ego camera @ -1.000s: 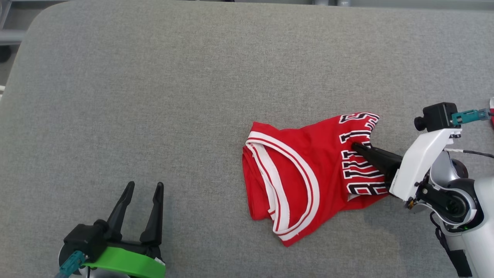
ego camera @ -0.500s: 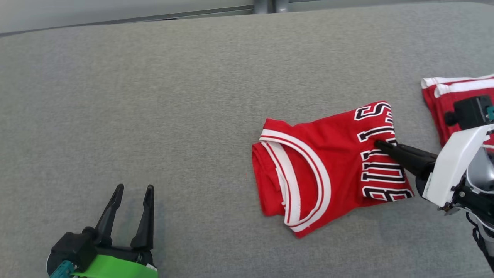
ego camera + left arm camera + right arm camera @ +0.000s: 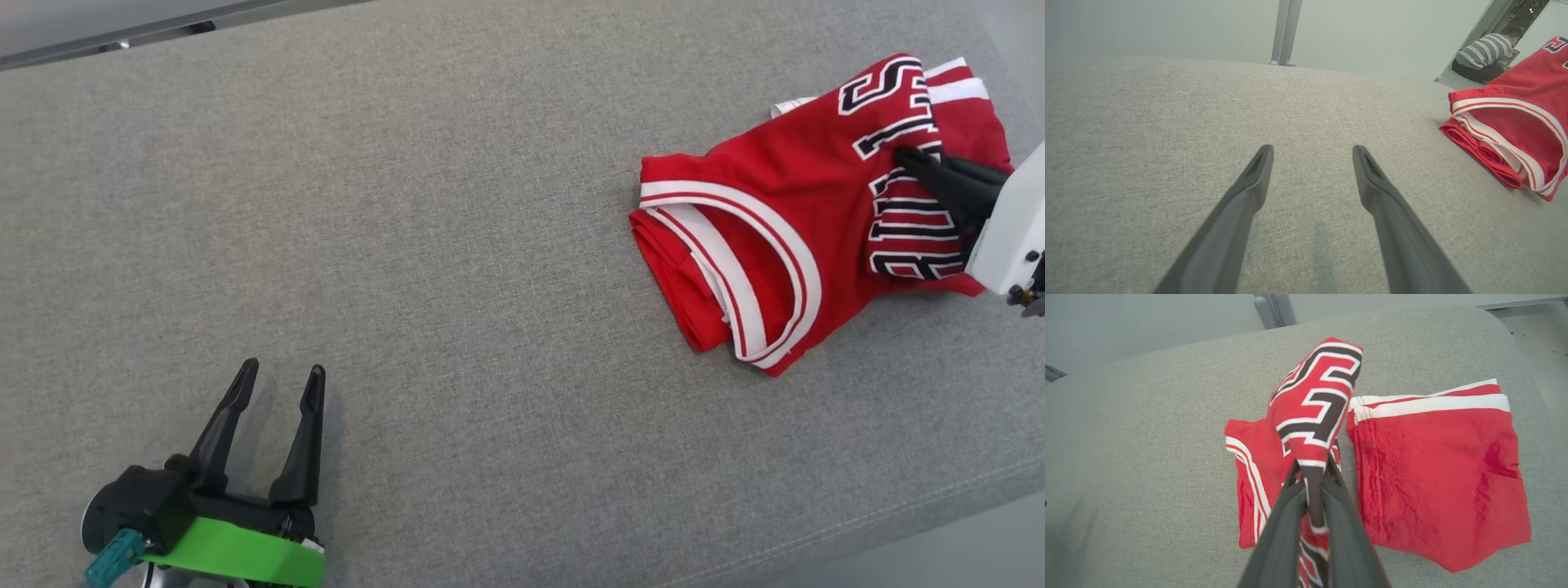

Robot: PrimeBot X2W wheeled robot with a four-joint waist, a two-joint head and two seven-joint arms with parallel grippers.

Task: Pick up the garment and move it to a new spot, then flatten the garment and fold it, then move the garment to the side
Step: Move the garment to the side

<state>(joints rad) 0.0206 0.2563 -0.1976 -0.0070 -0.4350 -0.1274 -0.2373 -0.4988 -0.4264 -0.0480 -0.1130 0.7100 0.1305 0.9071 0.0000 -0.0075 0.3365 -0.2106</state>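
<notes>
Left hand [image 3: 1312, 150] fingers spread above grey cushion [image 3: 1167, 122] — folded red jersey [image 3: 1511, 122] far right.

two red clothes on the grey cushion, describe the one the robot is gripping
On the wide grey cushion, look toward the robot's right, where two red garments lie together. The held one is the folded jersey, pinched at one end by the right gripper. Unlike the unlettered red piece beside it, it carries bold black-and-white lettering.
</notes>
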